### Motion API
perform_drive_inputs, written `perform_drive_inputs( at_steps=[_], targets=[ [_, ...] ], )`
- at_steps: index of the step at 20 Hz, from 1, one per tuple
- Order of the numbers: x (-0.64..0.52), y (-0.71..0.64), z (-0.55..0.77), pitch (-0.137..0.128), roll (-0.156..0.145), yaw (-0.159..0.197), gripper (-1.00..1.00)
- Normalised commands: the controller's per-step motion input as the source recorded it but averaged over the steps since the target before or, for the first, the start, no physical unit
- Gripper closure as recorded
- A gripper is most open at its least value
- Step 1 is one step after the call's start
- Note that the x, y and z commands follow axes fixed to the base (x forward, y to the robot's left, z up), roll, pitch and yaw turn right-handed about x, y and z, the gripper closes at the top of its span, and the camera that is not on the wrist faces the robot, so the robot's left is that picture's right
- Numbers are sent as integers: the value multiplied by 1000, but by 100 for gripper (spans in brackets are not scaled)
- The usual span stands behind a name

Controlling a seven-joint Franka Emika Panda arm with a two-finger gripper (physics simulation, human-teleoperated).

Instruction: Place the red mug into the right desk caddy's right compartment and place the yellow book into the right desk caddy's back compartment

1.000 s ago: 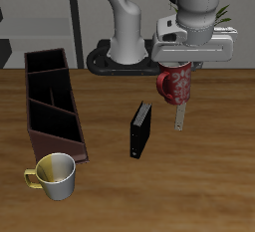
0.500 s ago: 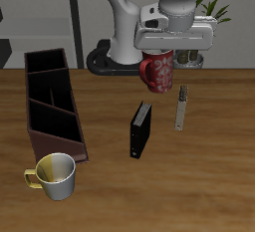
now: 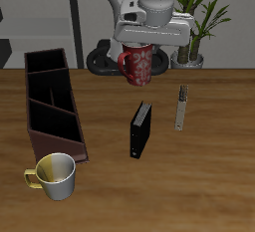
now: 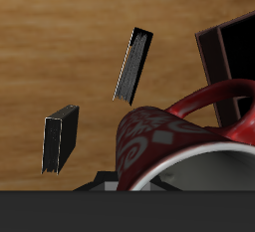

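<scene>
The wooden worktop (image 3: 209,166) carries the long dark maroon-brown right desk caddy (image 3: 52,105), black inside and split by dividers, set along one side with one small end section near the front edge and another at the back. The Franka arm is held high above the middle of the worktop, wrist pointed down, with the gripper (image 3: 139,49) well above the surface and apart from the caddy. The dark red mug with mottled pinkish pattern (image 3: 137,65) is carried clear of the worktop, tilted; the fingers are clenched on it near the rim, judged from the wrist view, where the mug (image 4: 184,141) fills the frame just below the camera. The thicker black book (image 3: 140,128) is seen upright below the mug; the yellow-and-white mug (image 3: 56,174) sits just in front of the caddy's front end. The thin pale tan-yellow and grey book (image 3: 181,108) stands upright, untouched, beside the black book. Risks, as judged: the tilted mug could catch a divider or the caddy wall on descent, since the target section is only about one mug wide; a rim-only grasp could let the mug rotate or slip in transit; the wrong end section could be picked.
</scene>
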Motion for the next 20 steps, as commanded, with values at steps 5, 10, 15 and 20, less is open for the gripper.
perform_drive_inputs(
  at_steps=[5,10,15,20],
  targets=[
    [-240,-352,-53,12,-37,-18,100],
    [-147,-339,-98,24,-43,-3,100],
    [-67,-451,-68,30,-59,-8,100],
    [-252,-343,57,-21,-41,-3,100]
  ],
)
